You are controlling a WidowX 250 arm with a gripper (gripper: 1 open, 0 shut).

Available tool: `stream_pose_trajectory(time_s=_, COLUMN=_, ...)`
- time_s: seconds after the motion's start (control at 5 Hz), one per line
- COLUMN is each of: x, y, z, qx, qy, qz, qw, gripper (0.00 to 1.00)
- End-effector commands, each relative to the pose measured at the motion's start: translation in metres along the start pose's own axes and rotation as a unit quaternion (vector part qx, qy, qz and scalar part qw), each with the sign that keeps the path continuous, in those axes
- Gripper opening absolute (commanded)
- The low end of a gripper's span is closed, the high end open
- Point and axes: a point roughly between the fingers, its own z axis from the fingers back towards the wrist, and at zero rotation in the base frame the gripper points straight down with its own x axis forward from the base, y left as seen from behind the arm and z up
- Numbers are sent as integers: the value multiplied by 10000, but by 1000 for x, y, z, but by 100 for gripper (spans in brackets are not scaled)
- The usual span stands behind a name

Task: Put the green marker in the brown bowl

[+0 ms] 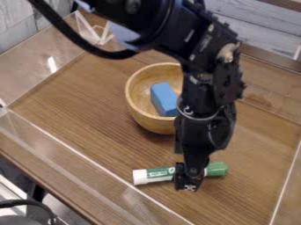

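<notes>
The green marker (157,175) lies flat on the wooden table near the front edge, white barrel to the left and green cap (216,170) to the right. My gripper (192,174) points straight down over the marker's middle, open, with a finger on either side of the barrel. Whether the fingers touch the marker cannot be told. Behind it, up and to the left, sits the brown bowl (141,112), partly hidden by the arm.
A blue rectangular block (163,97) lies inside the bowl. Clear plastic walls (35,141) ring the table on the left, front and back. Bare wood spreads to the left of the bowl and marker.
</notes>
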Motion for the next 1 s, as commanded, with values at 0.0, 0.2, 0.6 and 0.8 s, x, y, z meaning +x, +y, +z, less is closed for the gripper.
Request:
stream_pose_trajectory(time_s=0.0, x=4, y=3, z=-3, qx=85, qy=-104, qz=-22, qw=9999, gripper=100)
stream_pose_trajectory(time_s=0.2, x=4, y=4, z=-9, qx=102, qy=-124, qz=-64, qw=9999, gripper=100)
stream_pose_trajectory(time_s=0.6, x=5, y=5, z=-22, qx=125, qy=-152, qz=-146, qw=9997, gripper=100)
stream_pose_trajectory(time_s=0.8, x=6, y=6, z=-27, qx=125, qy=-158, qz=-178, qw=9996, gripper=0)
